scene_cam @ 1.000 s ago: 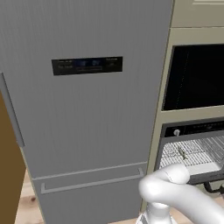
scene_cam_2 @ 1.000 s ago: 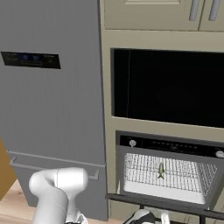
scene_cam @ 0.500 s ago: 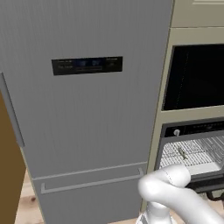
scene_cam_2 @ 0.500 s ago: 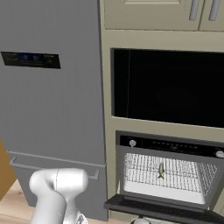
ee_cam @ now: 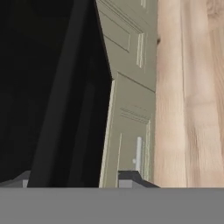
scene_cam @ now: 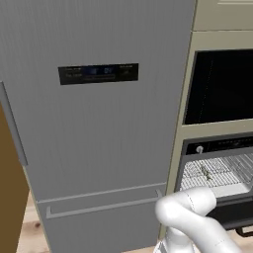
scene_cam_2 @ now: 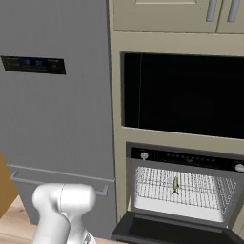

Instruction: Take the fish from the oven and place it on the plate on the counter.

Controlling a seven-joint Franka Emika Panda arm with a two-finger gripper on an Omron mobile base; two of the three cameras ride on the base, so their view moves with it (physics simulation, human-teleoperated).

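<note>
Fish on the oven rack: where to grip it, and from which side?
Probably the fish's mid-body, with the jaws across its narrow width. It lies on the wire rack with its length running front to back. Come in through the front of the oven over the dropped door, then down from above; the cavity walls block the sides.

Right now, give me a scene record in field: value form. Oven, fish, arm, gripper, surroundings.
oven: built-in black oven, door dropped open
oven rack: silvery wire rack inside, level
fish: small greenish-yellow fish lying on the rack, near its middle, untouched
unit above: black-windowed unit, closed
fridge: tall grey fridge left of the oven, closed
arm: white arm low in front of the fridge and oven
gripper: tips apart at the bottom of the hand view, holding nothing, facing beige cabinet doors and wood floor
</note>
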